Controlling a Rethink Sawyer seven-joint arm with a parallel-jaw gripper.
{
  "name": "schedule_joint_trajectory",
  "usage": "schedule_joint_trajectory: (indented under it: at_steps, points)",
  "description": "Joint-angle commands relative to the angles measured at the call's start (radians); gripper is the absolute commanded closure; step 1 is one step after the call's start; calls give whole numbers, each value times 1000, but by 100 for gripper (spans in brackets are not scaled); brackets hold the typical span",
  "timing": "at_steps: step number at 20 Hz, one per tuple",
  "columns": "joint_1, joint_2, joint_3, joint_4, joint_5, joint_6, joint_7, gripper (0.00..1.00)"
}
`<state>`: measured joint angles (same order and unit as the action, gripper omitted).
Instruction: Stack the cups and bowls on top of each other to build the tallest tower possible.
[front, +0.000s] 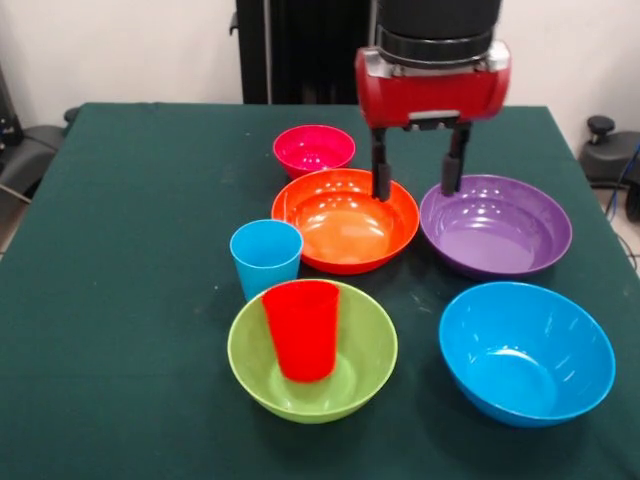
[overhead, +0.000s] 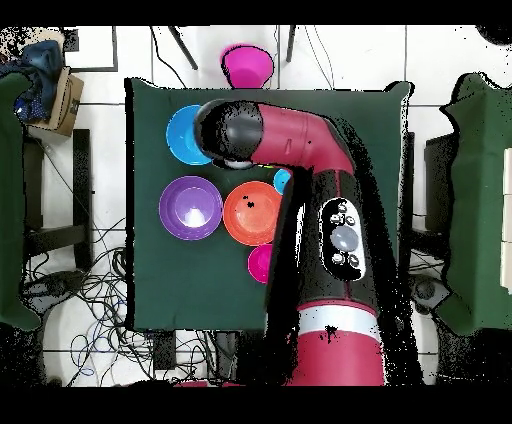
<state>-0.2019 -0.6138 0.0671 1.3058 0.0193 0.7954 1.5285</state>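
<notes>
My gripper (front: 417, 172) is open and empty, hanging high in front of the gap between the orange bowl (front: 345, 222) and the purple bowl (front: 495, 225). One finger (front: 381, 175) shows in front of the orange bowl's far rim. The red cup (front: 302, 328) stands upright inside the lime green bowl (front: 312, 352). The light blue cup (front: 266, 257) stands on the table just behind it. The small pink-red bowl (front: 314, 150) sits at the back and the blue bowl (front: 526, 350) at the front right. In the overhead view my arm (overhead: 300, 150) hides the gripper and the green bowl. No yellow cups show.
The green table (front: 120, 300) carries all of these. In the overhead view a hot pink bowl (overhead: 247, 62) stands beyond the table's far edge. A cardboard box (overhead: 62, 100) and cables lie on the floor around the table.
</notes>
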Motion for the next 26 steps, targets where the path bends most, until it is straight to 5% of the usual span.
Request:
schedule_joint_trajectory:
  at_steps: [1,18,26]
  points:
    - [-44,-13,101,123,-59,-1,-82,0]
    - [-27,-7,96,103,-80,-27,2,0]
    - [17,83,56,0,-108,-116,71,0]
